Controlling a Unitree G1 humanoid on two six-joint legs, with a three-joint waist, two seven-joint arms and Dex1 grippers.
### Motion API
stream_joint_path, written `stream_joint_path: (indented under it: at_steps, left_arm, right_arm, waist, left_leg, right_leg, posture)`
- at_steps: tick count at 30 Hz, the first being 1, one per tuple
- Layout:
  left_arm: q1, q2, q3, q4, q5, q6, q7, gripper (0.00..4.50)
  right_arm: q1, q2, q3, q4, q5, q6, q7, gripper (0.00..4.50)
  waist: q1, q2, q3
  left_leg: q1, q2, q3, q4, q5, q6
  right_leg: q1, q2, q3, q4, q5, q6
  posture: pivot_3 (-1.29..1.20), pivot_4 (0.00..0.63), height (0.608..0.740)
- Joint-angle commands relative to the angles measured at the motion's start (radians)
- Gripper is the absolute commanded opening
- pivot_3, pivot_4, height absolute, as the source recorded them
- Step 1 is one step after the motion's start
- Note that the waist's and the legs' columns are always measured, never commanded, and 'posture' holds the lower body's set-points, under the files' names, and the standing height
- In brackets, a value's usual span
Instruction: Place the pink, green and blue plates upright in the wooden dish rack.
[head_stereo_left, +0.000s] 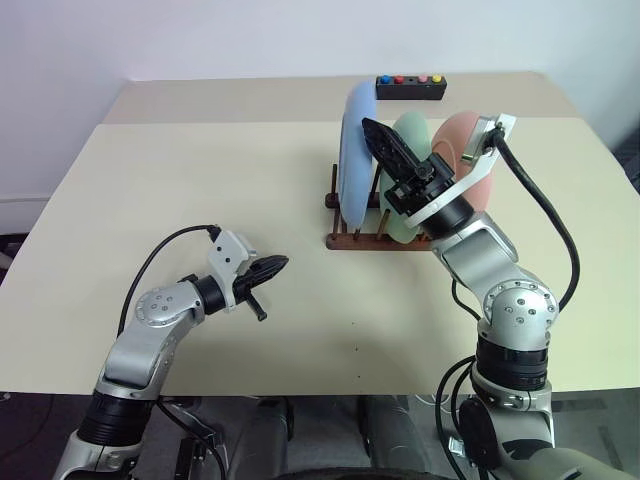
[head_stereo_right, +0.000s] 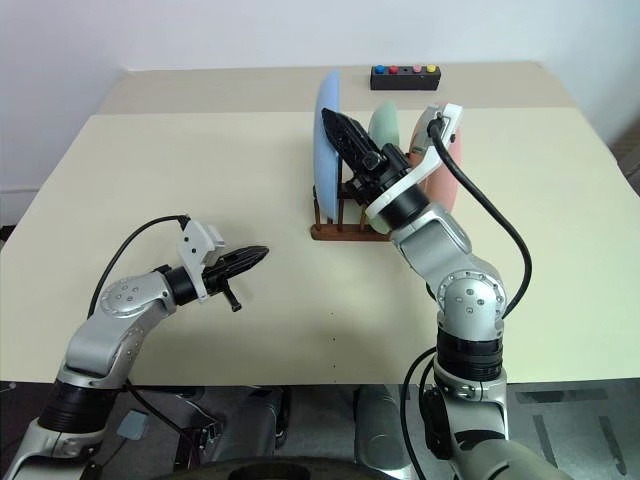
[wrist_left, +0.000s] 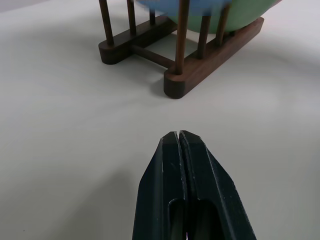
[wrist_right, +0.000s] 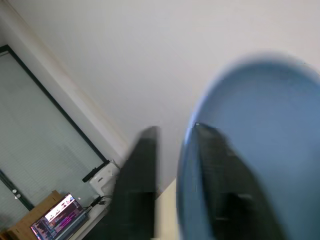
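Note:
The blue plate (head_stereo_left: 355, 165) stands upright at the left end of the wooden dish rack (head_stereo_left: 368, 241). The green plate (head_stereo_left: 411, 130) stands to the right of it and the pink plate (head_stereo_left: 456, 140) is at the right end. My right gripper (head_stereo_left: 372, 130) reaches up at the blue plate's right edge. In the right wrist view the blue plate's rim (wrist_right: 186, 165) sits between the spread fingers, with a gap on one side, so the right gripper (wrist_right: 172, 132) is open. My left gripper (head_stereo_left: 280, 263) hovers low over the table left of the rack, shut and empty, pointing at the rack (wrist_left: 190, 75).
A small black box with coloured buttons (head_stereo_left: 410, 88) lies at the far edge behind the rack. The cream table (head_stereo_left: 200, 170) stretches wide to the left and front of the rack. The right arm's cable (head_stereo_left: 545, 210) loops beside the pink plate.

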Motion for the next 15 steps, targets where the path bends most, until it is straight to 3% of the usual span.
stream_joint_path:
  at_steps: [1, 2, 11, 15]
  left_arm:
    - [-0.001, 0.001, 0.011, -0.02, -0.001, -0.018, -0.001, 0.0]
    - [-0.002, 0.001, 0.011, -0.02, -0.001, -0.017, 0.0, 0.0]
    - [-0.003, -0.005, 0.007, -0.023, -0.003, -0.015, 0.0, 0.0]
    - [-0.003, -0.013, 0.016, -0.024, -0.013, -0.033, -0.005, 0.0]
  right_arm:
    - [-0.005, -0.001, 0.001, -0.035, 0.005, 0.0, 0.009, 3.02]
    - [-0.006, -0.004, 0.003, -0.038, 0.0, -0.001, 0.014, 3.56]
    - [-0.018, -0.028, 0.011, -0.051, -0.06, -0.015, 0.06, 3.56]
    - [-0.048, -0.123, 0.046, -0.095, -0.136, 0.003, 0.165, 3.56]
  waist:
    - [0.0, 0.0, 0.0]
    - [0.0, 0.0, 0.0]
    - [0.0, 0.0, 0.0]
    - [0.001, 0.0, 0.0]
  left_leg:
    - [0.0, 0.0, 0.0, 0.0, 0.0, 0.0]
    - [0.0, 0.0, 0.0, 0.0, 0.0, 0.0]
    - [0.0, 0.0, 0.0, 0.0, 0.0, 0.0]
    - [0.0, 0.0, 0.0, 0.0, 0.0, 0.0]
  right_leg:
    - [0.0, 0.0, 0.0, 0.0, 0.0, 0.0]
    - [0.0, 0.0, 0.0, 0.0, 0.0, 0.0]
    - [0.0, 0.0, 0.0, 0.0, 0.0, 0.0]
    - [0.0, 0.0, 0.0, 0.0, 0.0, 0.0]
  posture:
    - [0.0, 0.15, 0.734]
    - [0.0, 0.15, 0.734]
    - [0.0, 0.15, 0.734]
    - [0.0, 0.15, 0.734]
